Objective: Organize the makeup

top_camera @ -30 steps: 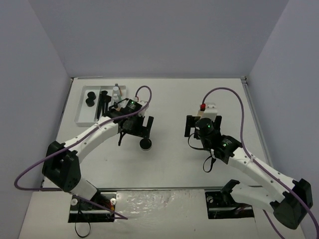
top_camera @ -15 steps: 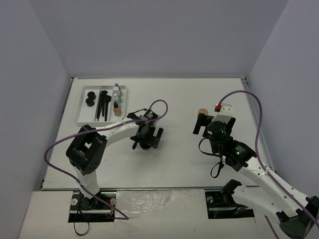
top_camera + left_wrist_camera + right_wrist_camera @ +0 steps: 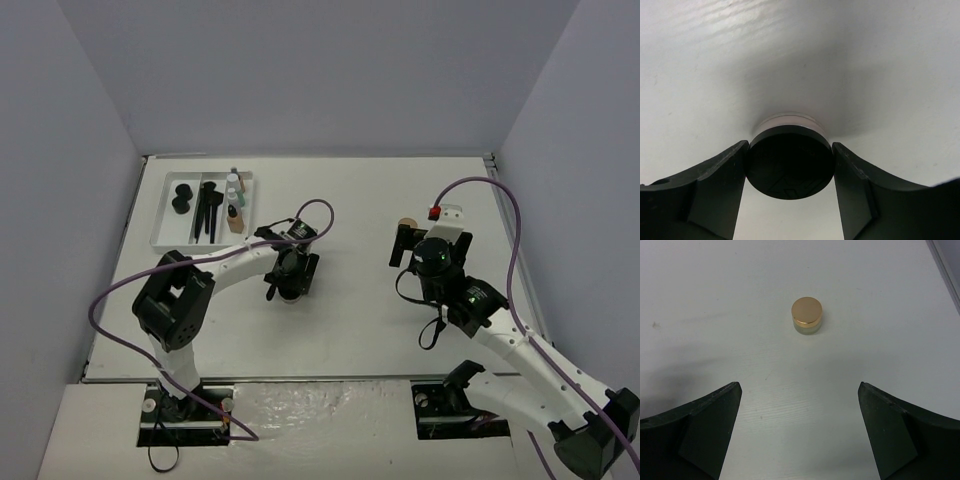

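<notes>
Waiting at upper left, the white tray (image 3: 160,238) already holds black jars, brushes and bottles. Centre-left, the left gripper (image 3: 290,284) clamps a round black jar (image 3: 790,167) with a flat matte lid and a frosted base, so this looks like the pickup. Next it needs a clean lift towards that tray. At right, the right gripper (image 3: 799,385) hangs wide and empty, short of a squat glass jar with a shiny gold lid (image 3: 807,316).

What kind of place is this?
Probably a robot test cell: a white table closed in by plain walls, a left arm and right arm bolted at its near edge, and a tray of makeup.
</notes>
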Controlling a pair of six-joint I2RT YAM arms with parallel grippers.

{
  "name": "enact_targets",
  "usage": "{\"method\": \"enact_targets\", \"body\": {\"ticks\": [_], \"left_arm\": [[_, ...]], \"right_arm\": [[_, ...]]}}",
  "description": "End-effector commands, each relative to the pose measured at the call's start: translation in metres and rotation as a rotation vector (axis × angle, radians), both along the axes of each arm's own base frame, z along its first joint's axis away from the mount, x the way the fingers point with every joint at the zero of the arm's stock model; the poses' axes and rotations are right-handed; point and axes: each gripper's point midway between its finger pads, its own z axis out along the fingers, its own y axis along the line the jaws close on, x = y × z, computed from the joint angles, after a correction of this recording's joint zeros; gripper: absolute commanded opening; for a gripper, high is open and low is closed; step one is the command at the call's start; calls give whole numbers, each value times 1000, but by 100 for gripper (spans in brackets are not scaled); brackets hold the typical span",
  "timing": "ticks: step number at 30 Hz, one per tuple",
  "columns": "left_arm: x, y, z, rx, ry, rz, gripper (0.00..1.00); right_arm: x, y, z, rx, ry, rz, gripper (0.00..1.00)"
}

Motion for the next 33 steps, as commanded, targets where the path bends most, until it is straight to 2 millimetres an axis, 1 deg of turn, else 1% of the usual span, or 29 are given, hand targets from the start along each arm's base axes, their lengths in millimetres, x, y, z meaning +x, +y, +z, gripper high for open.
{"method": "enact_targets", "body": {"ticks": [1, 2, 3, 4, 6, 7, 10, 11, 13, 14, 15, 16, 17, 18, 19, 21, 23, 25, 27, 30, 33], "left_arm": [[25, 21, 78, -26, -135, 69, 11], [34, 29, 93, -39, -162, 92, 10], [36, 40, 101, -32, -162, 111, 10], [45, 53, 116, -42, -180, 142, 10], [61, 83, 146, -63, -221, 208, 10], [66, 95, 156, -64, -233, 232, 10], [95, 145, 192, -50, -301, 321, 10], [104, 163, 201, -37, -323, 351, 10], [122, 194, 211, -26, -352, 409, 10], [132, 210, 212, -22, -364, 443, 10], [141, 227, 209, -18, -370, 479, 10], [145, 239, 202, -10, -354, 509, 10], [157, 257, 195, -22, -351, 542, 10], [168, 269, 190, -21, -360, 567, 10], [178, 280, 184, -18, -361, 589, 10], [198, 302, 163, -16, -340, 629, 10], [214, 316, 145, -27, -319, 654, 10], [223, 327, 131, -21, -302, 673, 10], [233, 333, 114, -19, -281, 683, 10], [242, 335, 97, -18, -266, 678, 10], [246, 337, 80, -6, -248, 680, 10]], "right_arm": [[16, 4, 18, 27, -55, 1, 100], [18, 6, 20, 35, -57, 9, 100], [20, 7, 19, 36, -54, 13, 100], [22, 8, 18, 38, -51, 21, 100], [26, 13, 18, 42, -47, 38, 100], [27, 13, 17, 41, -46, 40, 100], [31, 14, 17, 35, -46, 47, 100], [32, 15, 16, 35, -44, 52, 100], [34, 13, 15, 37, -37, 54, 100], [36, 13, 15, 42, -40, 56, 100], [38, 13, 17, 50, -47, 59, 100], [39, 15, 19, 59, -55, 66, 100], [41, 12, 18, 61, -52, 60, 100], [42, 11, 17, 60, -48, 61, 100], [42, 10, 16, 58, -45, 63, 100], [42, 8, 12, 53, -37, 63, 100], [43, 4, 11, 54, -34, 58, 100], [42, 2, 11, 57, -36, 57, 100], [42, -2, 10, 55, -36, 47, 100], [43, -8, 9, 48, -31, 33, 100], [46, -12, 8, 47, -25, 27, 100]]}}
